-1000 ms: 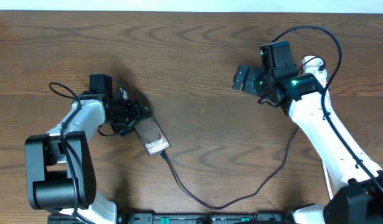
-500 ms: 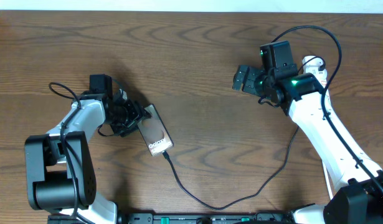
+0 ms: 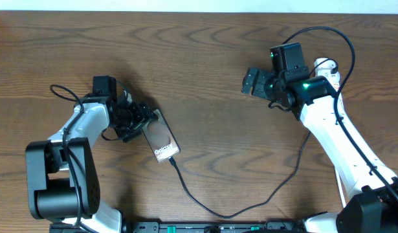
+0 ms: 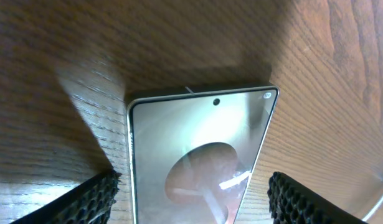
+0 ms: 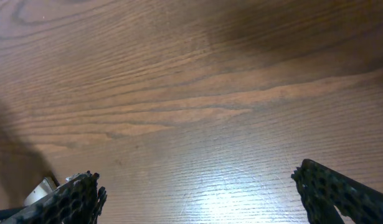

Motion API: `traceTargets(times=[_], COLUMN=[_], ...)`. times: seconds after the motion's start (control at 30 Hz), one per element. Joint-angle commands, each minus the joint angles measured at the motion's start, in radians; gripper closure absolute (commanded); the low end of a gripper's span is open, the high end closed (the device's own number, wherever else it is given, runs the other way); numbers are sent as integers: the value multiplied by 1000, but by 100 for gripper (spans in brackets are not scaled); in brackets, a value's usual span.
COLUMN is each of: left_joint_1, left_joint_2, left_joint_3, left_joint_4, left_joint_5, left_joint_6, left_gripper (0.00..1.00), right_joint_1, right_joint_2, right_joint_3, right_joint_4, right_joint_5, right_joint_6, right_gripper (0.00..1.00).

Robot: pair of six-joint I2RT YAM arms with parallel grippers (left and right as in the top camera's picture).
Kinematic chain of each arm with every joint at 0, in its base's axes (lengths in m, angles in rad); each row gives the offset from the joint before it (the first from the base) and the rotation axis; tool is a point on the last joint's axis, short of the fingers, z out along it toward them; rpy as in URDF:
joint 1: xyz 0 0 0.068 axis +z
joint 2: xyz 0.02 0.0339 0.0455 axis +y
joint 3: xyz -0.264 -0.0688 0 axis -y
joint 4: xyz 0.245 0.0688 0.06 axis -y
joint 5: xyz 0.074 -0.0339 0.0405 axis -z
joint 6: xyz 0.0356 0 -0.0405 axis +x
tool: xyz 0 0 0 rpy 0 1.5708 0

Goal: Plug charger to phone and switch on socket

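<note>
The phone [image 3: 161,138] lies flat on the wooden table, its "Galaxy" lettering at the near end. In the left wrist view its glossy face [image 4: 197,124] shows the brownish oval. The charger cable [image 3: 205,206] runs from the phone's near end, loops toward the table's front and rises to the right. Its tip [image 3: 170,162] meets the phone's edge. My left gripper [image 3: 139,120] [image 4: 194,194] is open, with its fingers on either side of the phone's far end. My right gripper [image 3: 254,83] [image 5: 197,193] is open and empty above bare wood. The socket is partly in view behind the right arm.
A black cable [image 3: 66,94] loops by the left arm's base. A dark rail [image 3: 205,228] runs along the table's front edge. A small white object [image 5: 45,185] peeks in beside the right gripper's left finger.
The phone has turned and slid slightly; its far end still lies between the left gripper's fingers. The cable end moved with it. The right arm has not moved.
</note>
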Motion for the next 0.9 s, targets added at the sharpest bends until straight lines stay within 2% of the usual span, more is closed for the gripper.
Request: traceTargets(times=[0.0,0.17,0.47,0.7,0.87], left_joint_1=[6,6,6,6,6], left_joint_2=[-26,-150,-422,-615,-726], left_joint_3=[6,10,10,10,27], left_joint_4=[-6,-6,11,12,13], left_joint_5=[-65,-64,16,18,-97], left_joint_6=[35,42,112,233,325], left_gripper=[17,11,9,9,9], right_joint_1=[8,8,8,8,8], right_joint_2=[-12,-12,-12,-12,-12], right_joint_3=[3,3,3,3,3], right_joint_4=[-4,-4,-13,-49,-69], right_joint_5=[16,16,16,50,87], right_joint_6=[-13,-13,-14,-55,-59], right_gripper=[1,1,1,1,1])
